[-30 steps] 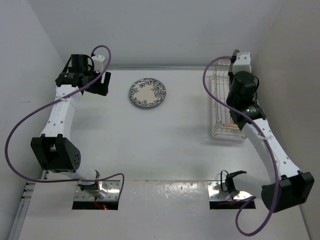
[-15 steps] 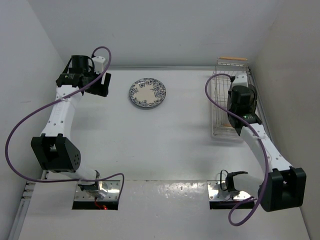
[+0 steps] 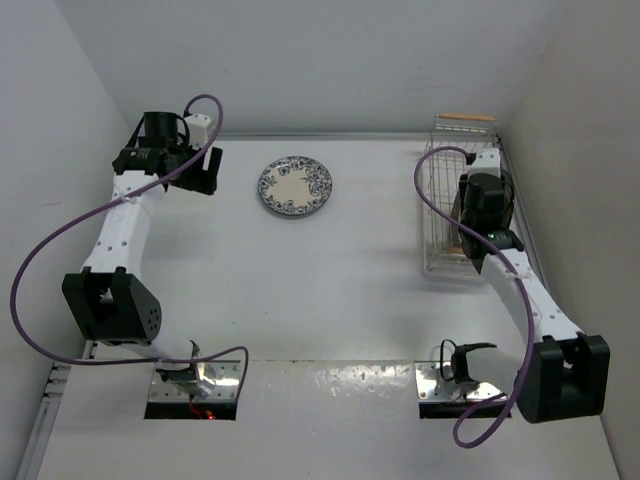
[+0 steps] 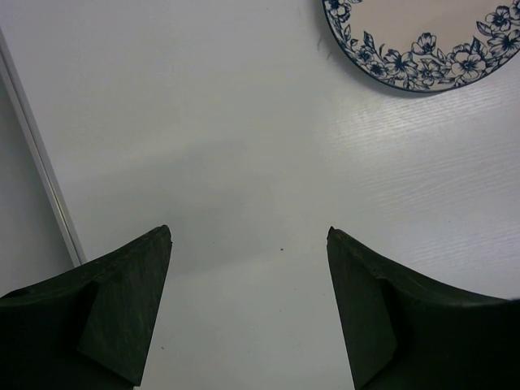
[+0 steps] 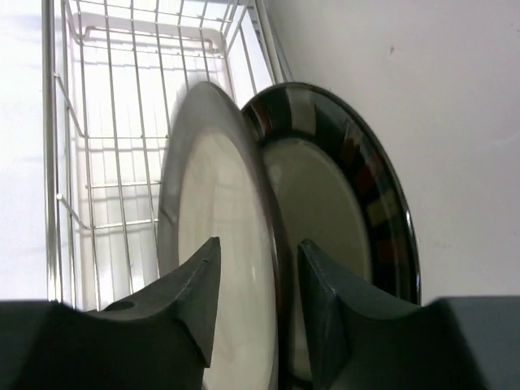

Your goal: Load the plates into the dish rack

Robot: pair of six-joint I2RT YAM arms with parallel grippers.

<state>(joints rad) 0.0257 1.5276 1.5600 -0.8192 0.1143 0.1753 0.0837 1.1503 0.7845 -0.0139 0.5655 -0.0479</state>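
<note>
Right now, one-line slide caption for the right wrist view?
Right end effector straddles the grey-rimmed plate standing on edge beside the checked-rimmed plate in the dish rack.

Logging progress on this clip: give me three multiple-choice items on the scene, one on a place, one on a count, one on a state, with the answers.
1. Where is the blue-flowered plate?
A) in the rack
B) flat on the table
C) in a gripper

2. How many plates stand in the rack?
A) none
B) one
C) two

3. How is the left gripper?
A) open, holding nothing
B) shut on a plate
C) shut on the rack

Answers:
1 B: the top view shows it lying on the table, left of the rack.
2 C: the right wrist view shows a grey-rimmed plate and a checked-rim plate on edge side by side.
3 A: its fingers stand wide apart with only table between them.
</note>
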